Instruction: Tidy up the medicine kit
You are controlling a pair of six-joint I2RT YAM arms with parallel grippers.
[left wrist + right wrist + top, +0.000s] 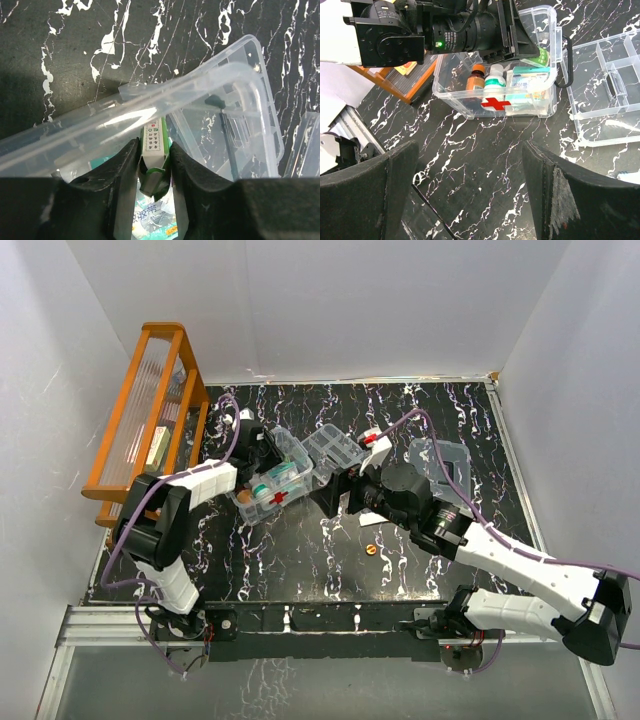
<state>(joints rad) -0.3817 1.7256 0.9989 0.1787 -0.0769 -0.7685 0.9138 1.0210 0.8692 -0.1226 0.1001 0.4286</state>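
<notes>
The clear kit box (270,492) with a red cross (495,103) stands left of centre. It holds a brown bottle (477,76), a white bottle (495,79) and teal packets (530,80). My left gripper (262,452) hangs over the box's far side, shut on a small green and white carton (154,142) just inside the rim (165,92). The clear divided tray (335,447) lies right of the box, also in the right wrist view (607,85). The clear lid (440,462) lies further right. My right gripper (470,185) is open and empty above the table, to the right of the box.
An orange slatted rack (150,410) stands along the left wall, close behind the left arm. A small orange object (372,549) lies on the black marbled table in front of the right gripper. White walls close in three sides.
</notes>
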